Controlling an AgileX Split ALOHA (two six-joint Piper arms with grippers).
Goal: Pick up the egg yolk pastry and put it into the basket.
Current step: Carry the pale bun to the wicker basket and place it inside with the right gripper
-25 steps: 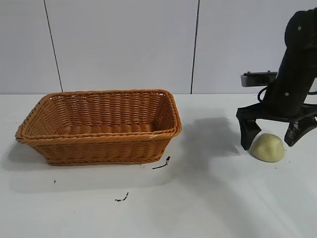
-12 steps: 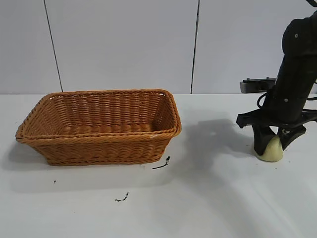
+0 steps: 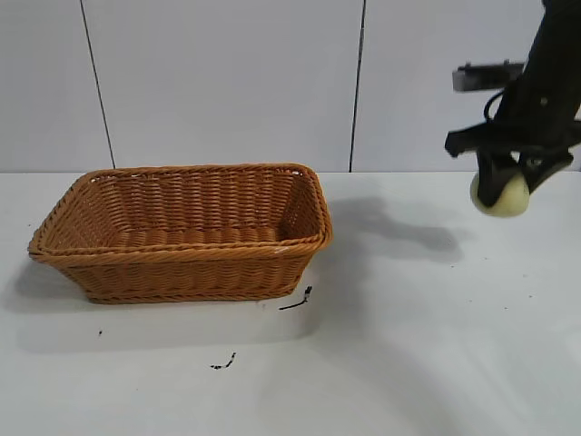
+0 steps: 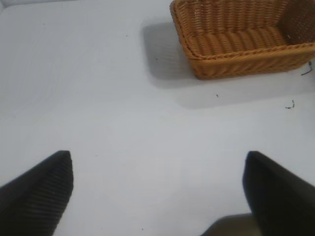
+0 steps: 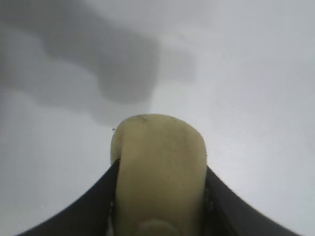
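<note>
My right gripper [image 3: 502, 189] is shut on the pale yellow egg yolk pastry [image 3: 505, 198] and holds it in the air above the table at the right, well to the right of the basket. In the right wrist view the pastry [image 5: 160, 167] is squeezed between the two black fingers [image 5: 88, 211]. The orange-brown wicker basket [image 3: 186, 229] stands on the table at the left and is empty; it also shows in the left wrist view [image 4: 241, 37]. My left gripper [image 4: 157, 189] is open and empty over bare table, out of the exterior view.
The white table [image 3: 408, 363] spreads around the basket. Small black scraps [image 3: 297, 300] lie in front of the basket's right corner, and another [image 3: 224, 362] lies nearer the front. A white panelled wall stands behind.
My right gripper closed on the pastry on the table and has lifted it up. The basket has not moved.
</note>
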